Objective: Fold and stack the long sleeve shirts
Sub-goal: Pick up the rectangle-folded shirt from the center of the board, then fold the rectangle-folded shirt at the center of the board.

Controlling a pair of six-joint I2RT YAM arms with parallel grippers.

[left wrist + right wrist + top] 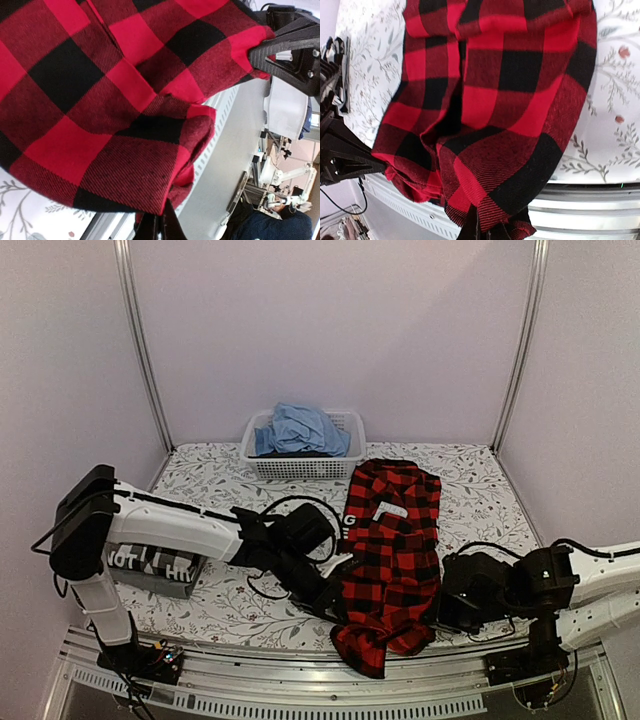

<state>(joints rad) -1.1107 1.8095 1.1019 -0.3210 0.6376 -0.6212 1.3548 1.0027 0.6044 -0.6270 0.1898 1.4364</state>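
A: Red-and-black flannel [390,550] is lying down the middle of the table [220,480]. Its long axis is running from the near edge toward the basket [300,468], and its near end is drooping over that edge.

B: I'm judging it soft and light, so it will be sagging wherever nothing is holding it. The near hem corners are looking best.

A: Agreed. The left gripper [328,602] and the right gripper [441,602] are each pinching tight on a corner there.

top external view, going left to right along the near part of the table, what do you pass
dark folded cloth with white lettering → left gripper → red-and-black flannel → right gripper
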